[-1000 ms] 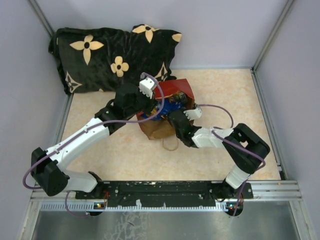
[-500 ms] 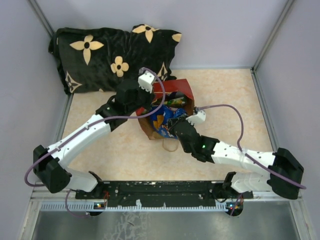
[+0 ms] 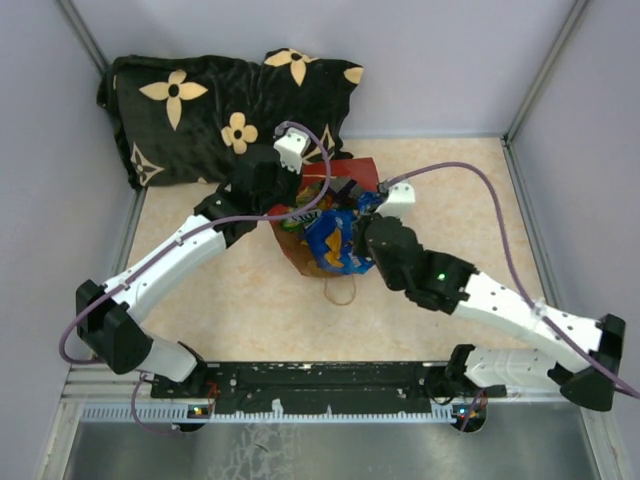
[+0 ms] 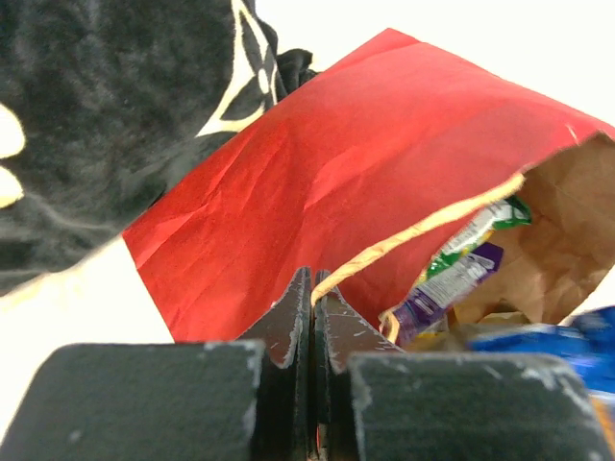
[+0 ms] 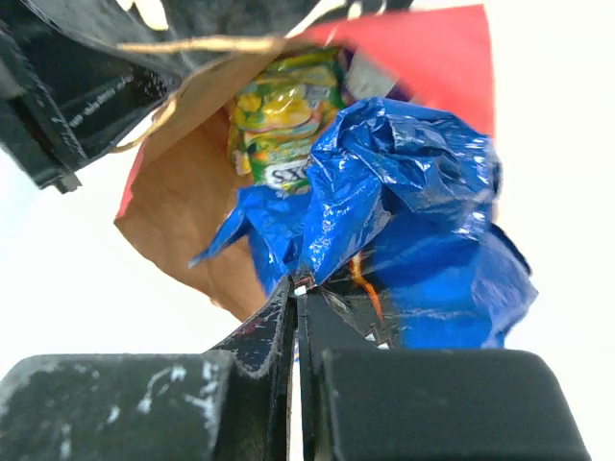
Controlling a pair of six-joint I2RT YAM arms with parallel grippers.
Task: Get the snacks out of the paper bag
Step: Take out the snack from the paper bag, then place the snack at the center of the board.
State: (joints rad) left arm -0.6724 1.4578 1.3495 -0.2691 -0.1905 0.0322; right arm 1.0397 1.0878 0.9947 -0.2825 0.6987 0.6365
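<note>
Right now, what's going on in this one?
The left pincer is shut on the red paper bag at its mouth, holding it open. The right pincer is shut on the blue chip bag, which is partly out of the opening. A green pouch and a purple pouch lie inside.

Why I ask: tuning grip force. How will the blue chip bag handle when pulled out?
Probably floppy: the blue chip bag is crumpled and folds where the right tool pinches it. Its glossy film may slip. Likely light, yet it could drag the paper bag, which the left tool grips.
</note>
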